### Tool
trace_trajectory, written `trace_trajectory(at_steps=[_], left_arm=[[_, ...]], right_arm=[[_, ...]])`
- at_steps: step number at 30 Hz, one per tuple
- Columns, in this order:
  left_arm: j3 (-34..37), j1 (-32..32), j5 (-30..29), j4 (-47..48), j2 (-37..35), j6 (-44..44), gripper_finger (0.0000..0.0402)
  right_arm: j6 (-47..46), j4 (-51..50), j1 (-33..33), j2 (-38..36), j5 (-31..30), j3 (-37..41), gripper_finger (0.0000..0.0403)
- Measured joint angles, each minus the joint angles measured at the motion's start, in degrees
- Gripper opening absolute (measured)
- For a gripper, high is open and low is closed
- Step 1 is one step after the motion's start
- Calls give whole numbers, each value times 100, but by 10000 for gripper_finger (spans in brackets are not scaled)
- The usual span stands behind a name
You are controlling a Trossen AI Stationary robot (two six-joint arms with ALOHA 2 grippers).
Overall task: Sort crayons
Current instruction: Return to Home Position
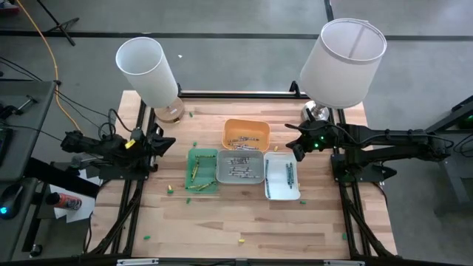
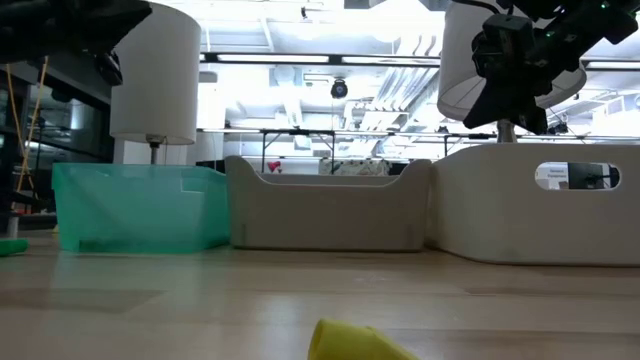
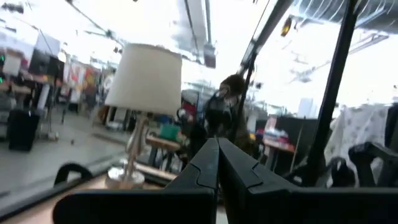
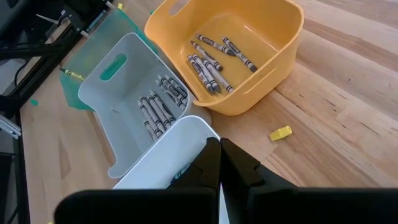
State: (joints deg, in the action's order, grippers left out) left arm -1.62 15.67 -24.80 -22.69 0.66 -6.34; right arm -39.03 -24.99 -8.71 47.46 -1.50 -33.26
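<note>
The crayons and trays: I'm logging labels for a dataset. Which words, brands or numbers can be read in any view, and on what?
No text can be read in any view.
Paper wrappers of the thin crayons in the yellow-orange plastic tray and the pale grey plastic tray: dark marks, too small to read.
Coloured signs in the room, left wrist view: blurred.

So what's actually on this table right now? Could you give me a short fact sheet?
Bins: orange bin, gray bin, green bin and white bin, clustered mid-table
Crayons: some lying inside each bin
Stray: yellow crayon piece on the table beside the orange bin
Left gripper: shut, at the table's left side
Right gripper: shut, above the white bin
Lamps: two, white-shaded, at the far edge
</note>
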Motion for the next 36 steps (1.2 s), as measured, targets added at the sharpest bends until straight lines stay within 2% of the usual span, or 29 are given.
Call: trace_trajectory(at_steps=[5, 14, 19, 22, 26, 32, 36], left_arm=[[91, -150, 194, -60, -41, 98, 0], [94, -403, 668, 979, -41, -520, 0], [96, -403, 325, 1520, -41, -897, 0], [93, -403, 315, 1749, -39, -1144, 0], [93, -403, 315, 1779, -35, -1149, 0], [93, -403, 320, 1824, -32, -1151, 0], [93, -403, 320, 1829, -32, -1151, 0]], right_arm=[[-57, 2, 0, 0, -2, 0, 0], [28, 1, 0, 0, 70, 0, 0], [485, -76, 0, 0, 518, 0, 0], [813, 25, 2, -95, 696, 110, 0], [919, 691, 2, -664, 844, 777, 0], [755, 2519, 46, -2240, 951, 2002, 0], [743, 3568, 108, -3250, 793, 2547, 0]])
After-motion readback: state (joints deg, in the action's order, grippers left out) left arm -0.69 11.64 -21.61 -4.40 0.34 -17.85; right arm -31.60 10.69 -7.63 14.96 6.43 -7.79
